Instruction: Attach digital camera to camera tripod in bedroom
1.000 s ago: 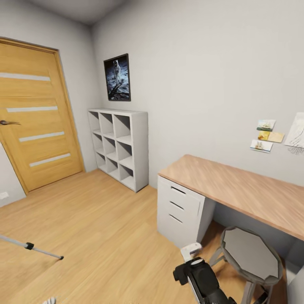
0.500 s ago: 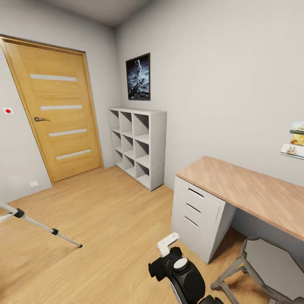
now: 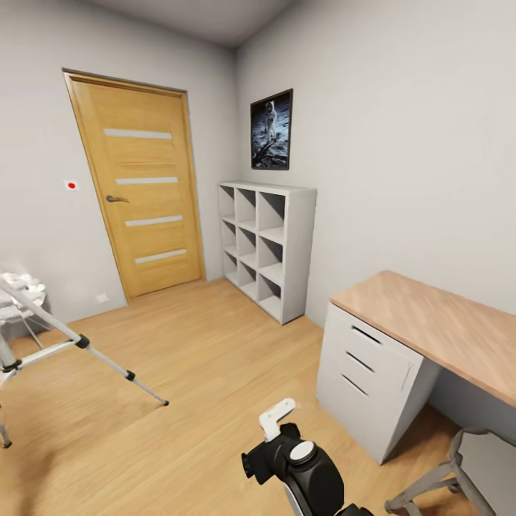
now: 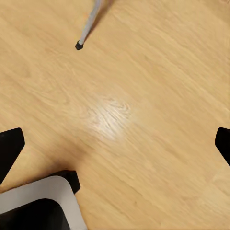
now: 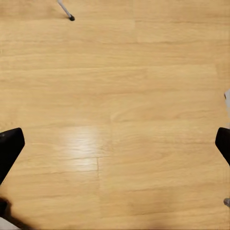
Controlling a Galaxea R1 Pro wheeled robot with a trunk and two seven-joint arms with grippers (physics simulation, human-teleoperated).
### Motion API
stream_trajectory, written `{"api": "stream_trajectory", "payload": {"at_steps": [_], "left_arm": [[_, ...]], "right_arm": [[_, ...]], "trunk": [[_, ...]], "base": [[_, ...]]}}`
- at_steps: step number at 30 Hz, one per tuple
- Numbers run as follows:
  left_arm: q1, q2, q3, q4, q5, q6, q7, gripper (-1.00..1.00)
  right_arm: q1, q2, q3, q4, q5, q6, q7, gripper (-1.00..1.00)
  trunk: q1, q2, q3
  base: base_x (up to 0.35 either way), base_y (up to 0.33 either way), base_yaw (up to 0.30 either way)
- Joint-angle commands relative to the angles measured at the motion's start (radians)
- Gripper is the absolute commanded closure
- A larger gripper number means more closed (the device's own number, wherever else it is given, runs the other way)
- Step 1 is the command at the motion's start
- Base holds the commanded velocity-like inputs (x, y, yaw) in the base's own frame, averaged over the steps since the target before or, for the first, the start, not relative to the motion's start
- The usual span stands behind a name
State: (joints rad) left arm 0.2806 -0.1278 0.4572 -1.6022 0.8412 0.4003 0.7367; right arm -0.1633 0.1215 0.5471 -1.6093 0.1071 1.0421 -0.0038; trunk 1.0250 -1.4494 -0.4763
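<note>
Both grippers hang over bare light wood floor (image 5: 115, 120) with their black fingertips (image 4: 9, 146) spread to the edges of the wrist views and nothing between them; the left gripper (image 4: 115, 143) and the right gripper (image 5: 115, 143) are wide open and empty. Ahead of the left gripper stands one black-footed silver-grey leg of the tall camera tripod (image 3: 72, 340), well apart from the fingers. The tripod's head is out of view. The small black digital camera cannot be made out. Beyond the right arm are the wood-topped white desk (image 3: 430, 330) and grey metal stool (image 3: 459, 480).

The step appears to be travel and search: probably best to turn the base slowly, keep both arms tucked clear of that splayed leg, and locate the camera before closing in.
</note>
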Motion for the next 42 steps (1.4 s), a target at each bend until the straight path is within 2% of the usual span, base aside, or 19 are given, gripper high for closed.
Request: {"api": "stream_trajectory", "payload": {"at_steps": [1,4,8,9,14,15,17,21,26,30,33,37,38,39,42], "left_arm": [[0.0,-0.001,0.001,-0.002,0.006,0.004,0.005,-1.0],[-0.02,0.006,0.026,-0.004,0.048,-0.008,0.072,-1.0],[-0.058,0.017,0.109,-0.005,0.095,-0.013,0.122,-1.0],[-0.058,0.017,0.109,-0.005,0.095,-0.013,0.122,-1.0],[-0.1,0.044,0.233,-0.005,0.124,-0.011,0.146,-1.0],[-0.128,0.061,0.288,-0.005,0.137,0.002,0.153,-1.0],[-0.142,0.068,0.309,-0.005,0.143,0.009,0.156,-1.0],[-0.155,0.074,0.333,-0.004,0.15,0.016,0.158,-1.0],[-0.158,0.076,0.335,-0.001,0.146,0.017,0.157,-1.0],[-0.159,0.078,0.322,0.002,0.143,0.02,0.154,-1.0],[-0.159,0.081,0.294,0.012,0.14,0.018,0.155,-1.0],[-0.161,0.087,0.29,0.039,0.138,0.016,0.155,-1.0],[-0.174,0.105,0.287,0.07,0.139,0.015,0.153,-1.0],[-0.174,0.105,0.287,0.07,0.139,0.015,0.153,-1.0],[-0.214,0.141,0.286,0.116,0.143,0.018,0.152,-1.0]], "right_arm": [[-0.001,0.0,0.002,-0.001,0.005,0.005,0.0,-1.0],[-0.001,0.0,0.016,-0.001,-0.005,0.005,0.0,-1.0],[-0.001,-0.002,0.03,-0.001,-0.013,0.005,0.0,-1.0],[-0.001,-0.002,0.03,-0.001,-0.013,0.005,0.0,-1.0],[-0.002,-0.002,0.034,-0.001,-0.017,0.005,0.0,-1.0],[-0.008,0.001,0.033,-0.001,-0.018,0.005,-0.001,-1.0],[-0.012,0.003,0.032,-0.001,-0.019,0.005,-0.001,-1.0],[-0.021,0.005,0.032,-0.001,-0.019,0.005,-0.001,-1.0],[-0.023,0.004,0.032,-0.001,-0.018,0.005,0.0,-1.0],[-0.024,0.003,0.032,-0.001,-0.018,0.005,0.0,-1.0],[-0.028,0.004,0.029,-0.001,-0.018,0.005,0.0,-1.0],[-0.03,0.004,0.029,-0.001,-0.018,0.005,0.0,-1.0],[-0.031,0.005,0.028,-0.002,-0.018,0.005,0.006,-1.0],[-0.031,0.005,0.028,-0.002,-0.018,0.005,0.006,-1.0],[-0.036,0.005,0.027,-0.003,-0.019,0.005,0.034,-1.0]], "trunk": [[0.0,-0.001,-0.001],[0.0,-0.001,-0.001],[0.015,-0.029,-0.014],[0.019,-0.036,-0.017],[0.038,-0.071,-0.032],[0.042,-0.078,-0.036],[0.05,-0.092,-0.043],[0.065,-0.12,-0.056],[0.084,-0.155,-0.072],[0.1,-0.183,-0.085],[0.111,-0.204,-0.094],[0.127,-0.232,-0.107],[0.13,-0.239,-0.11],[0.134,-0.246,-0.113],[0.146,-0.267,-0.123]], "base": [[0.0,0.0,0.286],[0.0,0.0,0.286],[0.0,0.0,0.286],[0.0,0.0,0.286],[0.0,0.0,0.286],[0.0,0.0,0.286],[0.0,0.0,0.286],[0.0,0.0,0.286],[0.0,0.0,0.287],[0.0,0.0,0.289],[0.0,0.0,0.291],[0.0,0.0,0.291],[0.0,0.0,0.292],[0.0,0.0,0.292],[0.0,0.0,0.292]]}}
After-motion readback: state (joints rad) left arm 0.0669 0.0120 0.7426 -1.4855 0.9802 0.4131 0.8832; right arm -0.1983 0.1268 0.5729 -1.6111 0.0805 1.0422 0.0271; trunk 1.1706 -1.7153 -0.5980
